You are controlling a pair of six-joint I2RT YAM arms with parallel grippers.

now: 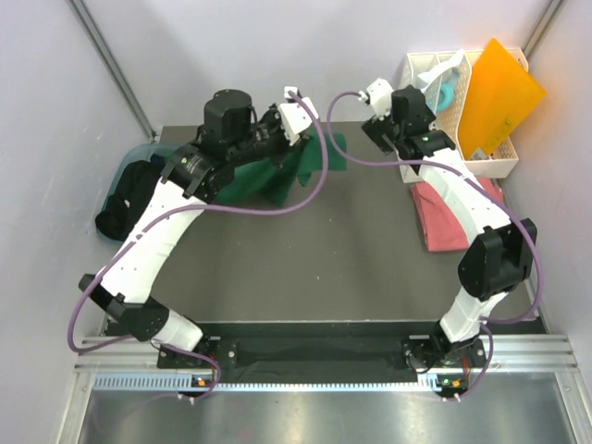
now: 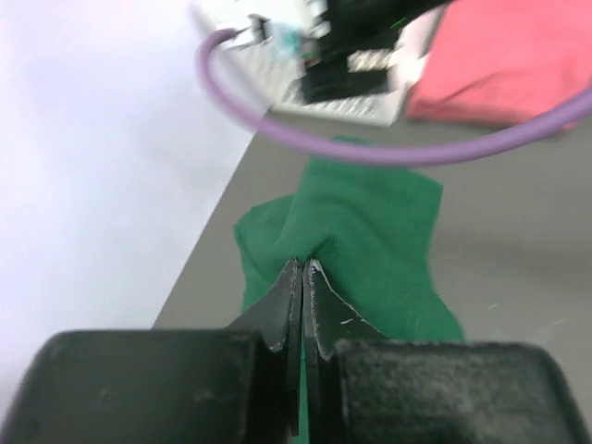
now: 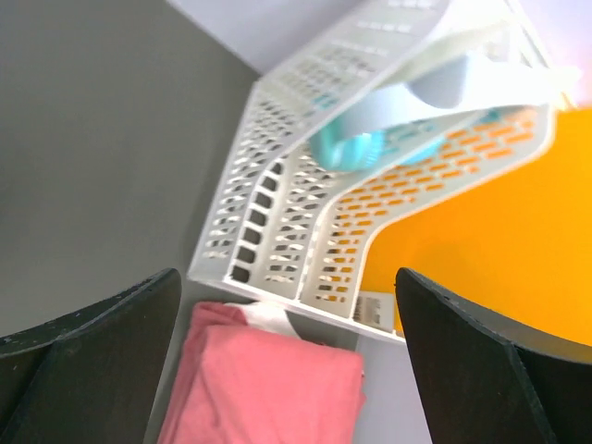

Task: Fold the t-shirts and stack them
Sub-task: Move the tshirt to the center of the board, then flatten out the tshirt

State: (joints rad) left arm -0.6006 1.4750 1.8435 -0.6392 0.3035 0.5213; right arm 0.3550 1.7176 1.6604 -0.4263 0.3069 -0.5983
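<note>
Progress: approx. one-third, by my guess.
- Coral pink cloth t-shirt [image 1: 442, 224] lay folded at table's right side, just in front of white slotted plastic rack [image 1: 495, 166]; looked done.
- Dark green cloth t-shirt [image 2: 370, 231] lay rumpled at far left-centre, not folded.
- L gripper [image 2: 302, 277] was pressed together, pinching a ridge of green cloth.
- R gripper [image 3: 287, 287] was spread wide, empty, left of white rack.
- Black cloth heap [image 1: 125, 203] sat at left edge, prob. more shirts.
- Remaining: fold green and dark ones, stack all.

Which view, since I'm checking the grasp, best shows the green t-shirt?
Left wrist: the left gripper is shut on the green t-shirt, cloth bunched at its tips. Top external shows it partly hidden by that arm; right wrist shows none.
</note>
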